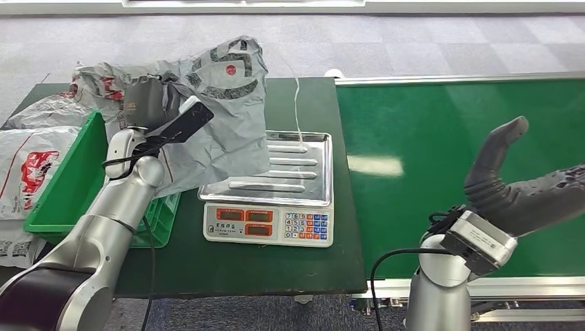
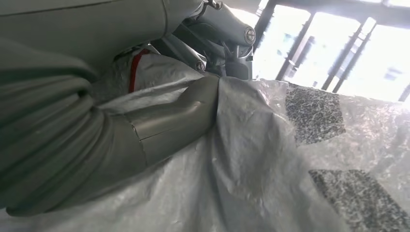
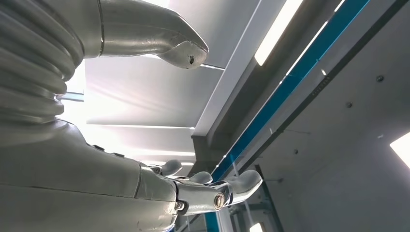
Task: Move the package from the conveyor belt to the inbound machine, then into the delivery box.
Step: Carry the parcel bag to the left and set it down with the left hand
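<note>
Left hand (image 1: 148,103) grips the package (image 1: 221,117), lifted between scale (image 1: 276,183) and green box (image 1: 72,183), one corner hanging over the tray. Right hand (image 1: 524,186) hangs wide and empty above the belt (image 1: 441,152). Looks off the belt, weighing likely done; drop into the box is left.

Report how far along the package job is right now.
Done: the grey package is off the green conveyor belt. In hand: the left robot hand grips it, lifted, its lower edge hanging over the left side of the scale's metal tray, beside the green box. The right robot hand hovers open over the belt. Left: setting the package down in the box; whether weighing is finished cannot be told.
</note>
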Tool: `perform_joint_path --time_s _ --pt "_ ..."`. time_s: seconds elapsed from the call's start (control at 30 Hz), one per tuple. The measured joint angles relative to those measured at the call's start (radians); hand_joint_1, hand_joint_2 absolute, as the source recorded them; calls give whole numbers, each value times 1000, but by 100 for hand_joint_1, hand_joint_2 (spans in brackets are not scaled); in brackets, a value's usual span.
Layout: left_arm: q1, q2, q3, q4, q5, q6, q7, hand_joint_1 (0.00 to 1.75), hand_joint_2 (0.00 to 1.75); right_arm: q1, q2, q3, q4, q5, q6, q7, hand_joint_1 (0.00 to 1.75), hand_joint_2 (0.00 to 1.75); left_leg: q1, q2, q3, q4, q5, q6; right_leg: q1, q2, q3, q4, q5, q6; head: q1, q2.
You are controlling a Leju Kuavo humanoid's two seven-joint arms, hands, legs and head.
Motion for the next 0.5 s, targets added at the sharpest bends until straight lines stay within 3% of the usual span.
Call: perform_joint_path --time_s 0.2,0.27,0.3,0.37,0.43,0.5 --pt "1 14 52 -25 2 32 18 175 175 0 0 0 0 -5 0 -8 0 175 0 -1 -1 0 0 0 0 -1 0 0 0 0 0 0" --pt "0 22 65 -23 -28 78 61 175 175 0 0 0 0 -9 0 -10 0 175 0 -1 -1 0 0 0 0 0 0 0 0 0 0 0" --pt "-2 30 69 -18 -78 106 114 175 175 0 0 0 0 -10 0 -10 0 175 0 0 -1 0 0 0 0 0 0 0 0 0 0 0" --pt "-17 53 64 13 -267 123 311 175 175 0 0 0 1 -9 0 -8 0 175 0 0 -1 0 0 0 0 1 0 0 0 0 0 0" --pt "-37 83 47 67 -465 67 548 175 175 0 0 0 1 -4 0 -1 0 175 0 0 0 0 0 0 0 1 0 0 0 0 0 0" --pt "-47 115 35 116 -546 -9 684 175 175 0 0 0 1 9 0 17 0 175 1 1 0 0 0 0 0 1 0 0 0 0 0 0"
